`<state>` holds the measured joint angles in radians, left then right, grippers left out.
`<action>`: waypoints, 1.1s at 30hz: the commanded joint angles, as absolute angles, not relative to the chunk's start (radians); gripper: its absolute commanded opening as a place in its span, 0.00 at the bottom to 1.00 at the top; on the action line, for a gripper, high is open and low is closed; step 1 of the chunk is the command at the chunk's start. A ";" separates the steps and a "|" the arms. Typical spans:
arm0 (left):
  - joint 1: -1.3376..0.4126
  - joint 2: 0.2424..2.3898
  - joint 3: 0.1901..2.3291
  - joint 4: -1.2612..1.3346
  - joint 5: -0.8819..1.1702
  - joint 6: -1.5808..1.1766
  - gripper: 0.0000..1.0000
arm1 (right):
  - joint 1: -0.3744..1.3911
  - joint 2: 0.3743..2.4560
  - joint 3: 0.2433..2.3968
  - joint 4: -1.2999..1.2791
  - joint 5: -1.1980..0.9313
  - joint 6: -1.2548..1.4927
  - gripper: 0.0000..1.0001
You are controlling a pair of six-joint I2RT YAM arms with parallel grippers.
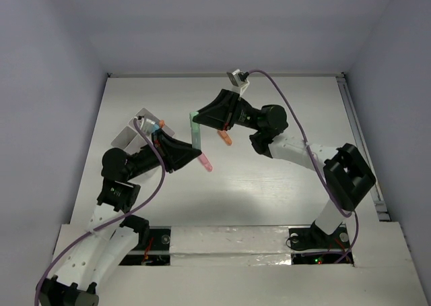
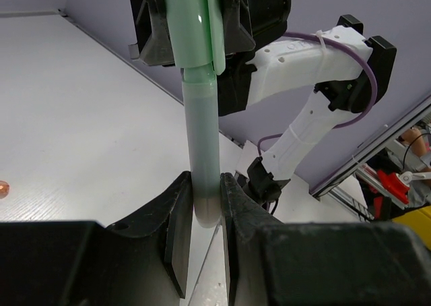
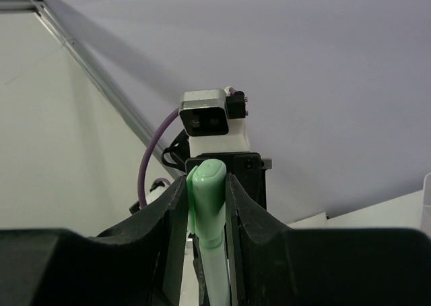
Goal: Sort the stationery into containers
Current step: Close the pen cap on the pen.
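The green marker (image 1: 196, 132) is up in the air over the middle of the desk (image 1: 269, 185). It does not touch the desk. Two sets of fingers hold it, one at each end.

The left fingers (image 2: 176, 215) are pinched tight on the pale, round end of the marker (image 2: 202, 131). The gap between them is very narrow, just as wide as the marker. The right fingers (image 3: 174, 215) are pinched on the other end, the brighter green cap end (image 3: 209, 185). They are a bit wider apart, and the cap fills the gap. In the left wrist view the marker runs straight from one set of fingers to the other.

A pink marker (image 1: 205, 162) lies on the desk just beside the left arm's fingers. An orange marker (image 1: 225, 138) lies on the desk near the right arm's fingers. The two are apart from each other.

The white boxes (image 1: 138, 127) stand at the left side of the desk, behind the left arm. The arm hides part of them, so I cannot tell what is inside.

In the right wrist view, a little white camera (image 3: 204, 117) sits just past the marker.
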<state>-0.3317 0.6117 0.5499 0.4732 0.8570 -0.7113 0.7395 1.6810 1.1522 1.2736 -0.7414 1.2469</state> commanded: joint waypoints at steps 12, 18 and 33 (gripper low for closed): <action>-0.327 0.588 0.696 0.706 0.784 -0.677 0.00 | 0.790 1.730 1.184 1.437 -0.813 1.331 0.00; -0.327 0.587 0.767 0.589 0.755 -0.563 0.00 | 0.808 1.753 1.197 1.486 -0.831 1.416 0.00; -0.327 0.595 0.773 0.705 0.632 -0.609 0.00 | 0.874 1.674 1.100 1.462 -0.744 1.229 0.00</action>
